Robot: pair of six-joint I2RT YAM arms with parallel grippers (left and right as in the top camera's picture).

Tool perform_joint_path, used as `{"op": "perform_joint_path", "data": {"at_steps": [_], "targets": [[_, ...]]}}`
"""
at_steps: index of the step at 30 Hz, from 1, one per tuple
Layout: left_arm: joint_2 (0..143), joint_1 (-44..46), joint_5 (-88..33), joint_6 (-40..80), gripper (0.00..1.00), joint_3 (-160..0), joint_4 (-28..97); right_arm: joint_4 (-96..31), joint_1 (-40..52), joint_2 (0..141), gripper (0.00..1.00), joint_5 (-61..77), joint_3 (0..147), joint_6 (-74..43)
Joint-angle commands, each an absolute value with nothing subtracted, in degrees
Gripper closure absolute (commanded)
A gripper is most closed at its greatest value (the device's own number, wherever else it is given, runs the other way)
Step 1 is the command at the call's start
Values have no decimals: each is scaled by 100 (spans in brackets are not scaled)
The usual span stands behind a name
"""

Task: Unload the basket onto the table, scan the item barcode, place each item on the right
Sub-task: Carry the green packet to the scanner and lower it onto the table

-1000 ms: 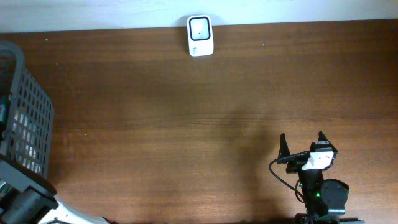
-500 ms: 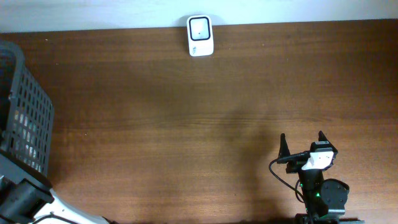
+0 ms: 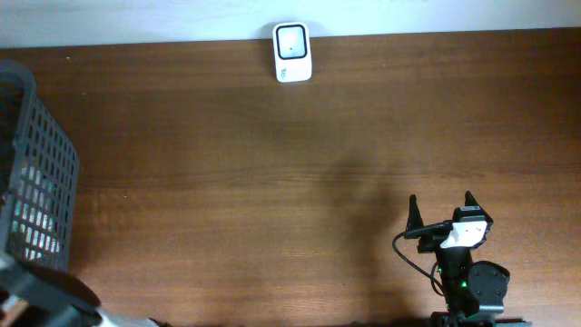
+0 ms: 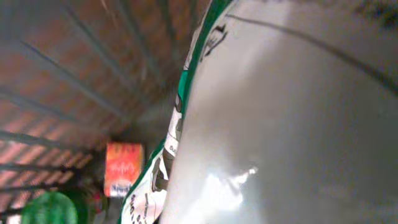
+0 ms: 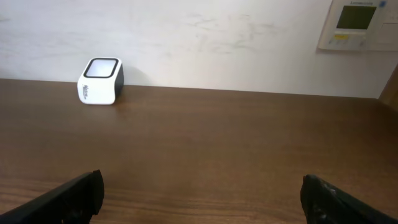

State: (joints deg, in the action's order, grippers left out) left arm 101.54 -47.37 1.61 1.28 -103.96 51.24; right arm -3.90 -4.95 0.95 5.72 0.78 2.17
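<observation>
Item (image 4: 280, 124), a white-green packet, is being lifted out of the basket (image 3: 36, 173), left.
Overhead: scanner (image 3: 291, 53) far centre on table (image 3: 227, 182); right tool (image 3: 442, 211) spread, idle.
Left wrist: packet fills view; left tool pressed together (grip unseen). Lift straight, clear the basket.
Right wrist: scanner window seems upward-facing; present barcode downward.

Soft even light; glare on the blurred packet (image 4: 280, 124).
</observation>
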Motion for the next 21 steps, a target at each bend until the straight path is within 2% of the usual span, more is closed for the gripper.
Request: {"op": "perform_joint_path", "data": {"at_steps": [1, 5, 10, 15, 21], "targets": [[9397, -4762, -451, 196, 100, -10532, 4967, -392, -528, 84, 2, 644, 32, 259], [8733, -4646, -738, 235, 100, -10532, 4617, -392, -528, 84, 2, 644, 32, 257], [7926, -3861, -753, 231, 100, -10532, 4202, -390, -528, 84, 2, 646, 32, 257], [7614, -2248, -478, 163, 100, -10532, 4204, -392, -528, 84, 2, 646, 32, 257], [7985, 47, 1059, -32, 100, -10525, 4574, -392, -528, 84, 2, 644, 32, 257]]}}
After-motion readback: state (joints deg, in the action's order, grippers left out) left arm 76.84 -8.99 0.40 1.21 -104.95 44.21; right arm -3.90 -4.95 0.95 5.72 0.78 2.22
